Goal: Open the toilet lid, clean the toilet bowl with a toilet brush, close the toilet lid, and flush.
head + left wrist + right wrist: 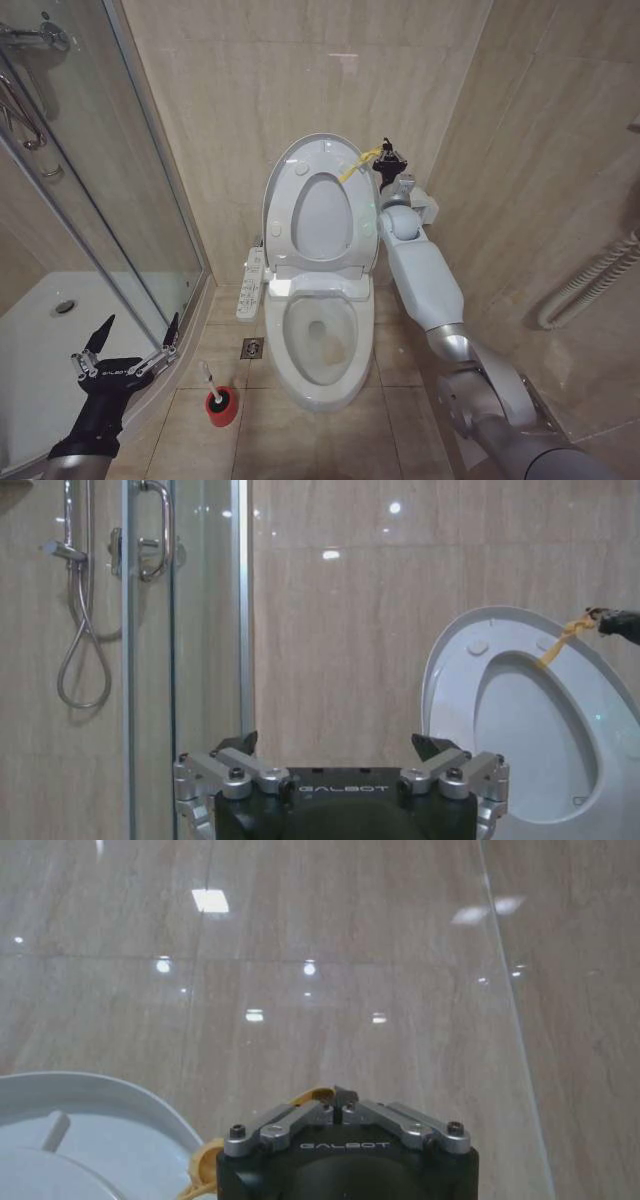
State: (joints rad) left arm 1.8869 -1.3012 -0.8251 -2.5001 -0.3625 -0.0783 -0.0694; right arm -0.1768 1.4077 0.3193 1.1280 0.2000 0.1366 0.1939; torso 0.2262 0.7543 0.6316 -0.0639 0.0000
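Note:
The toilet lid (312,150) stands raised against the back wall, with a yellow clip strap (352,166) at its upper rim. My right gripper (387,155) is at that rim, shut on the strap; in the right wrist view its fingers (340,1099) are closed above the strap (205,1159) and the lid's edge (100,1102). Below lies the open toilet bowl (290,340). The toilet brush (208,378) stands in its red holder (222,405) on the floor left of the bowl. My left gripper (140,325) hangs open and empty above the shower tray's edge, left of the brush.
A glass shower enclosure (100,200) and white shower tray (40,340) fill the left side. A bidet control panel (251,284) juts from the toilet's left side, with a floor drain (252,348) below it. A ribbed hose (590,280) runs along the right wall.

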